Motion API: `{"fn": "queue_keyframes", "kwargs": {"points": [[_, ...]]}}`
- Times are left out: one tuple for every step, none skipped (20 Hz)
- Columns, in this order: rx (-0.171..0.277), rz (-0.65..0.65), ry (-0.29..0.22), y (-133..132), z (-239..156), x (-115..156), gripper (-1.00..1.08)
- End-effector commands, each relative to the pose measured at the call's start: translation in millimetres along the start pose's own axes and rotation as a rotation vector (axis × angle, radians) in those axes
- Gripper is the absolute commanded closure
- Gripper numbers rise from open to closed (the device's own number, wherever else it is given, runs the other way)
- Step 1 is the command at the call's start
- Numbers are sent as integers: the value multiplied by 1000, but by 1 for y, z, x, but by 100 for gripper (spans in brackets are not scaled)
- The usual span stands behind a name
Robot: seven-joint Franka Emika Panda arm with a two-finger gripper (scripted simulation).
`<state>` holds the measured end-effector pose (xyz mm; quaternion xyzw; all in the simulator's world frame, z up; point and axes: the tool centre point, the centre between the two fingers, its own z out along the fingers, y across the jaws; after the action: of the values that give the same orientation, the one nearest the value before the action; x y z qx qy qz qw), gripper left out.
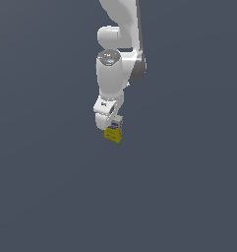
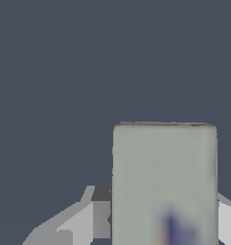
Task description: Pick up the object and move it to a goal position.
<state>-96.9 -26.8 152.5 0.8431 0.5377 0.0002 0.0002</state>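
you have one box [image 1: 113,133] in view, yellow below and white-grey on top with a blue band. you have one white arm [image 1: 115,59], carrying one gripper [image 1: 115,126]. your count of loose items on the grey surface [image 1: 51,187] is zero.

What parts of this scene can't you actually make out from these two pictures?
- Exterior view: the tool is mostly hidden behind the arm's white wrist, so its fingers and their hold on the box are unclear.
- Exterior view: the box's label is too small to read.
- Wrist view: the box sits low in the frame and is cut off by the picture's edge; its blue marking is blurred.
- No goal marker shows in either view.
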Motion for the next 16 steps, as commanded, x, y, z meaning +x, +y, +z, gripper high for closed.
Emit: {"fn": "queue_keyframes", "kwargs": {"points": [[0, 0, 0, 0, 1, 0, 108], [0, 0, 0, 0, 1, 0, 108], [0, 0, 0, 0, 1, 0, 108], [0, 0, 0, 0, 1, 0, 108], [0, 0, 0, 0, 0, 0, 108], [0, 0, 0, 0, 0, 0, 108], [0, 0, 0, 0, 0, 1, 108], [0, 0, 0, 1, -1, 2, 108], [0, 0, 0, 1, -2, 4, 108], [0, 0, 0, 2, -3, 6, 108], [0, 0, 0, 3, -5, 9, 108], [0, 0, 0, 4, -6, 12, 108], [0, 0, 0, 6, -8, 16, 108], [0, 0, 0, 7, -11, 20, 108], [0, 0, 0, 9, -13, 25, 108], [0, 0, 0, 11, -15, 29, 108]]}}
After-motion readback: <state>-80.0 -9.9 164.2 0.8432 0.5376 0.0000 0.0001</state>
